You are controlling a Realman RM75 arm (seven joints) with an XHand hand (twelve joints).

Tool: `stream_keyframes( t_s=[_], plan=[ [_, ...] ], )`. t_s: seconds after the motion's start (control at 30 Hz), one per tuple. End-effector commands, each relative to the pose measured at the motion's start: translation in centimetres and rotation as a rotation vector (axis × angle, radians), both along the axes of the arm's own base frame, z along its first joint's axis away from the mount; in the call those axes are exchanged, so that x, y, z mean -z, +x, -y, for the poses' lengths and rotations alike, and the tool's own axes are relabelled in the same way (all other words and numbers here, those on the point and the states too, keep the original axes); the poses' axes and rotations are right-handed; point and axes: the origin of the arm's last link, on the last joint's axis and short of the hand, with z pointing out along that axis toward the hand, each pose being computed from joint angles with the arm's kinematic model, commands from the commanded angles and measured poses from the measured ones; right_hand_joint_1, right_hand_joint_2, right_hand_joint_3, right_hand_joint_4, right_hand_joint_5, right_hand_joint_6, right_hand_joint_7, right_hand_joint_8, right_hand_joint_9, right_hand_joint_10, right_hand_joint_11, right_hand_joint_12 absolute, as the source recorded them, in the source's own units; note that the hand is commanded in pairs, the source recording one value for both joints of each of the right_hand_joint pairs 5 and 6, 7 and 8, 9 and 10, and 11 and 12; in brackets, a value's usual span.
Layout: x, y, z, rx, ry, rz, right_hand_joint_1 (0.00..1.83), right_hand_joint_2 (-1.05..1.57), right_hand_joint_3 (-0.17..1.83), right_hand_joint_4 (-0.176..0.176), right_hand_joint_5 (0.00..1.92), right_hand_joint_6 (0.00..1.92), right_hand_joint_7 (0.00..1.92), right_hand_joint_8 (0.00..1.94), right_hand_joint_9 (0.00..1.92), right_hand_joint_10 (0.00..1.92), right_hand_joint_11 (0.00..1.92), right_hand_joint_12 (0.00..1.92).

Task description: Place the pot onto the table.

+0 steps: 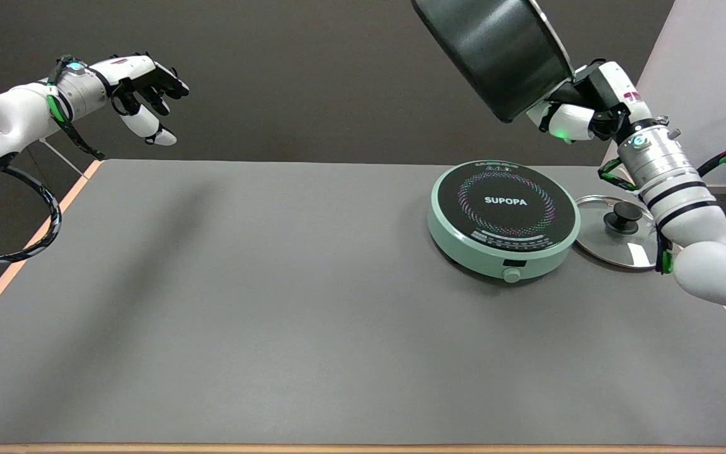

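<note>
Pot (495,53) held aloft, tilted, by right hand (580,107)

Black pot (495,53) with thin metallic rim, raised at far right, well above desk (275,302). Tilted steeply: dark underside and wall turned toward near left, opening facing away to far right. Partly cut off by upper picture edge. Held at lower right edge by right robot hand (580,104).
</note>
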Motion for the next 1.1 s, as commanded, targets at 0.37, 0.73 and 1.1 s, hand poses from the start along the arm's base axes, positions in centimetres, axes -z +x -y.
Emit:
stream_keyframes(
  t_s=[0.37,0.73,1.1],
  plan=[
    [5.1,1.5,0.7,0.021,0.175,-0.282,0.96,1.15,0.62,-0.101,1.53,1.53,1.53,1.53,1.53,1.53,1.53,1.53],
    [10.2,1.7,2.9,0.062,0.305,-0.437,0.95,1.18,0.59,-0.100,1.57,1.57,1.57,1.57,1.57,1.57,1.57,1.57],
    [15.2,0.9,5.6,0.075,0.376,-0.537,0.95,1.26,0.57,-0.098,1.62,1.62,1.62,1.62,1.62,1.62,1.62,1.62]
  ],
)
